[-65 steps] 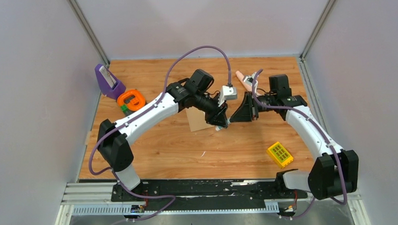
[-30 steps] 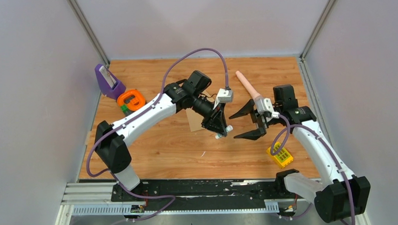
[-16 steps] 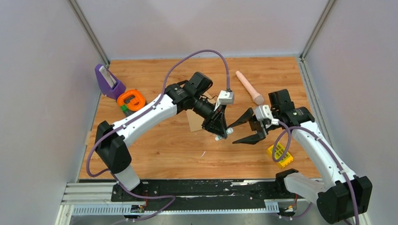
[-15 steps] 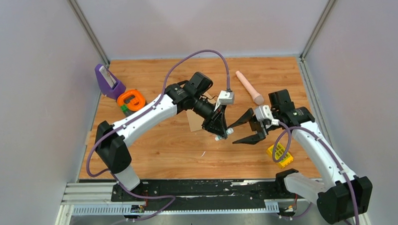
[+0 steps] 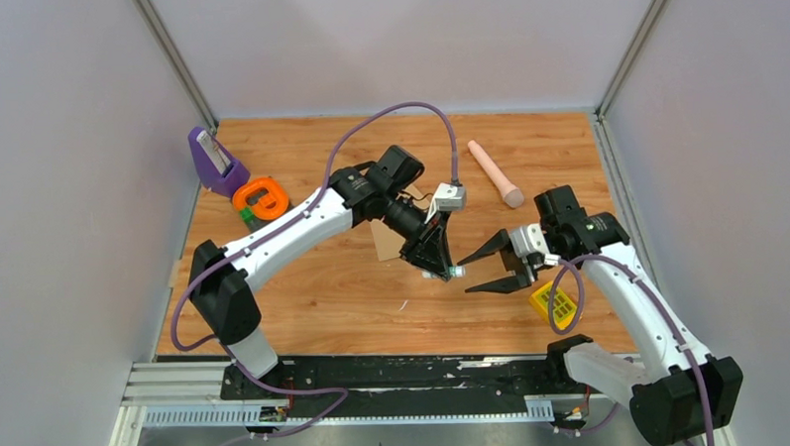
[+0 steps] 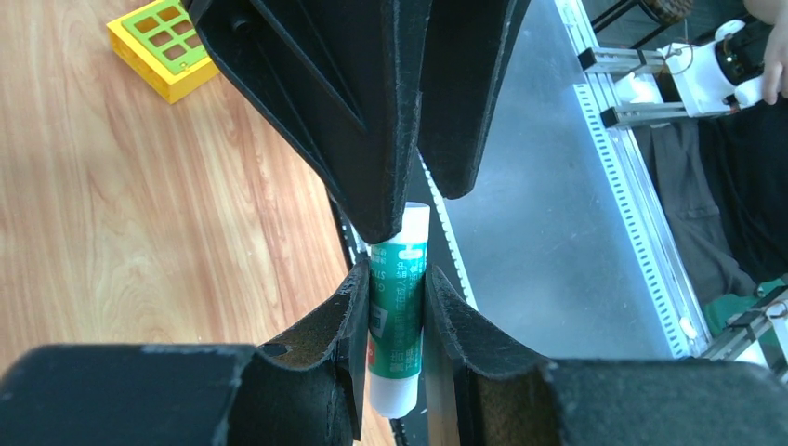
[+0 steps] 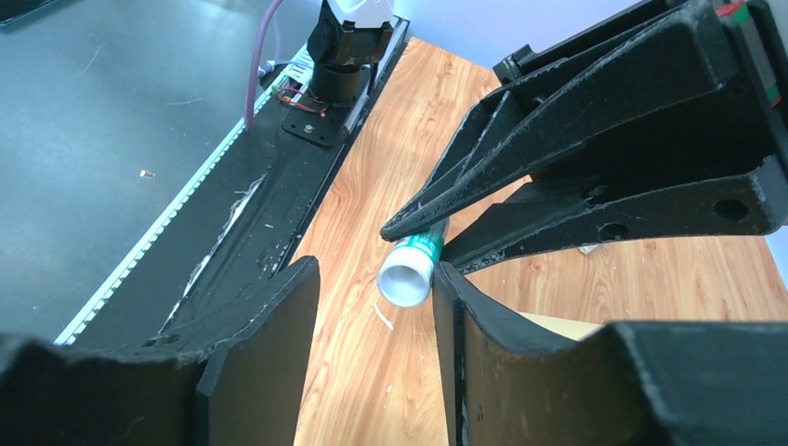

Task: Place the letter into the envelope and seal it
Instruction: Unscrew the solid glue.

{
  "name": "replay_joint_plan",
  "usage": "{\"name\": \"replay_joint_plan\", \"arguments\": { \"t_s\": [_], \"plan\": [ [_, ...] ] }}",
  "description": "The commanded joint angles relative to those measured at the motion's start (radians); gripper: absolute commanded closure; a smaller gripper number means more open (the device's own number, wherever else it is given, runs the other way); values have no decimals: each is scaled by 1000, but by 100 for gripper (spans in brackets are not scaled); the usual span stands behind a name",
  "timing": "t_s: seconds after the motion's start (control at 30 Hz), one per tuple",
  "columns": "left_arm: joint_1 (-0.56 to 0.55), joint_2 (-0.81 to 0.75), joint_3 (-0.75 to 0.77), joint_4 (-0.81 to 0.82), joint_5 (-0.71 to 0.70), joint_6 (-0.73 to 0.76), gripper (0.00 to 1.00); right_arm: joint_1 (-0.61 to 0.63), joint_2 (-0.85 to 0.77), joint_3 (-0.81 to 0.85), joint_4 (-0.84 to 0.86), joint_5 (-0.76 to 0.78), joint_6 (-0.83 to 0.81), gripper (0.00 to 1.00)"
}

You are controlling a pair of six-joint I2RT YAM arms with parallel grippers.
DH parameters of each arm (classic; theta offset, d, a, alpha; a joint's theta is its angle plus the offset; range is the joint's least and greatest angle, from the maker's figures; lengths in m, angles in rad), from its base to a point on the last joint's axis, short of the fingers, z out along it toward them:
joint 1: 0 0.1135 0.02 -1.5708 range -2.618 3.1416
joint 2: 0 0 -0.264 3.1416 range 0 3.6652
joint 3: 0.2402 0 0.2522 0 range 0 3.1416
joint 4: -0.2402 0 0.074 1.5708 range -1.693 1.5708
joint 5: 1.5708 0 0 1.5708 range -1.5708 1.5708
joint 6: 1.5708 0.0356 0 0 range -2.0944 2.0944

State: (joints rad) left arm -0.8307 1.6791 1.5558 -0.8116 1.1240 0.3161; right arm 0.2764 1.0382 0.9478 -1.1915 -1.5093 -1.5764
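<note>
Envelope (image 5: 382, 245): flat on table (image 5: 305, 305), mostly hidden beneath left arm (image 5: 292, 222). Left gripper (image 5: 442, 269): clamped on glue stick (image 6: 398, 316). Right gripper (image 5: 465, 277): parted, straddling its free end, narrower than a second ago. Nearby: yellow block (image 5: 556, 305), pink tool (image 5: 495, 173).

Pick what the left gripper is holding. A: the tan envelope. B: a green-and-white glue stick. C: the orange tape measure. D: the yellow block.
B: in the left wrist view the left gripper is shut on the glue stick, clamping the green-and-white tube from both sides.
</note>
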Motion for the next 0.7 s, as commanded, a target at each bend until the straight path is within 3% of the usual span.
{"name": "replay_joint_plan", "arguments": {
  "t_s": [0.0,0.2,0.67],
  "plan": [
    [24,-16,20,55,-48,10,100,12,-12,87,-77,-19,-7,50],
    [24,-14,9,62,-47,6,100,14,8,170,9,95,171,49],
    [23,7,26,49,-30,8,100,49,22,185,35,295,104,55]
  ]
}}
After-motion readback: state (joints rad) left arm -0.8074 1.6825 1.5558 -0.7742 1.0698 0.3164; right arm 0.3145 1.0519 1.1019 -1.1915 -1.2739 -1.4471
